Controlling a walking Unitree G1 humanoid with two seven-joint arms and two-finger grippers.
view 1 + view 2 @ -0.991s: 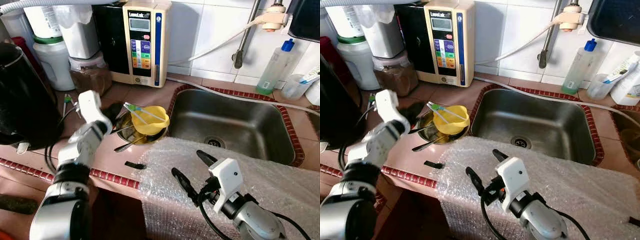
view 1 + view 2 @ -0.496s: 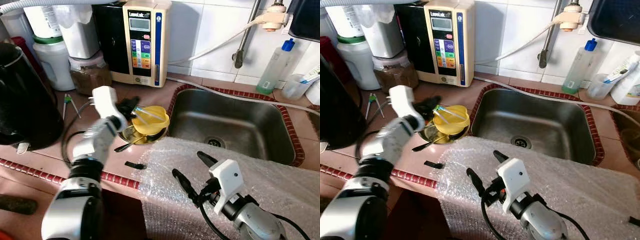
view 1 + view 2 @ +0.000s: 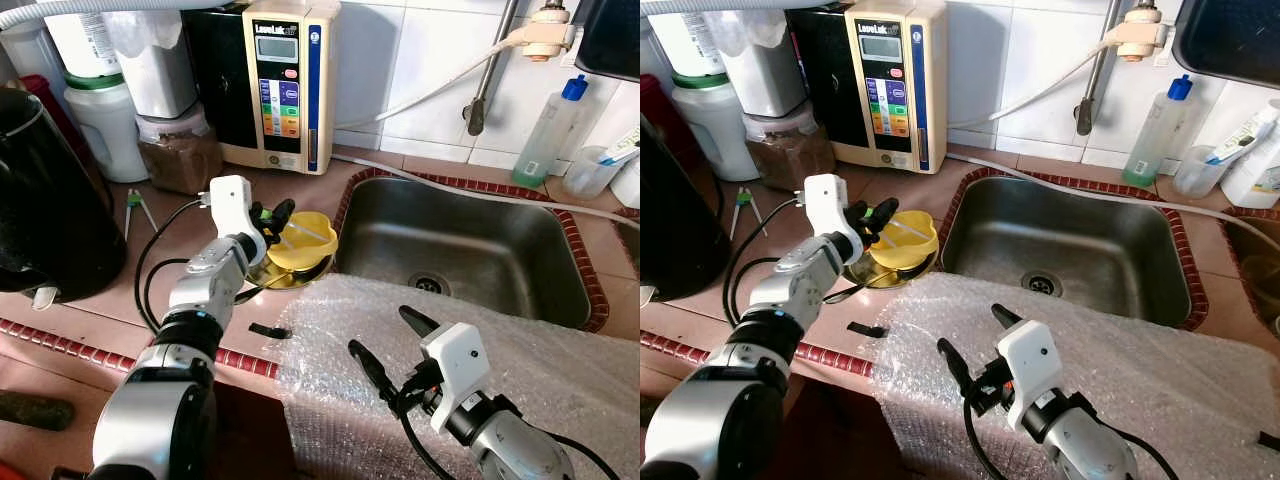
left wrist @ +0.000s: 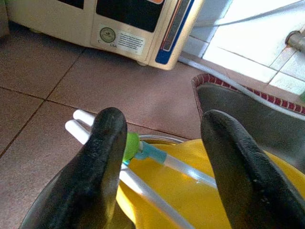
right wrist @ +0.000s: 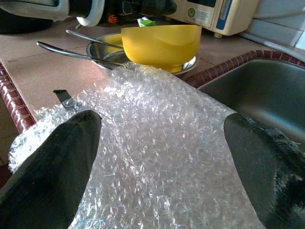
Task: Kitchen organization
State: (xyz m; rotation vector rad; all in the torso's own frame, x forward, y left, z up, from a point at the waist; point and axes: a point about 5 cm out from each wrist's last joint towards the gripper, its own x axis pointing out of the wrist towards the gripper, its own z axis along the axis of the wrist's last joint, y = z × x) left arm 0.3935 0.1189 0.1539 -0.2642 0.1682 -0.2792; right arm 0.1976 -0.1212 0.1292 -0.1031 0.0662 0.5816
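Left eye view showed the yellow bowl (image 3: pixel 303 240) a little left of the frame's centre, sitting in a shallow steel dish (image 3: pixel 262 271) on the tiled counter (image 3: pixel 100 300) just beside the sink (image 3: pixel 470 250), with two white sticks (image 4: pixel 143 183) lying across its rim, one joined to a green and blue piece. The left gripper (image 3: pixel 272 214) was reaching in from the lower left, forearm stretched up and forward, its fingers spread apart to either side of the sticks at the bowl's near edge; whether they touched anything could not be told. Two spoons (image 5: pixel 71 47) leaned out of the dish toward the counter's front. A sheet of bubble wrap (image 3: pixel 520 340) covered the lower right of the frame, draped over the counter's edge. The right gripper (image 3: pixel 390 345) hovered above it in the lower centre, fingers wide open and empty, pointing toward the bowl. A water machine (image 3: pixel 285 80) stood against the tiled wall in the upper left.
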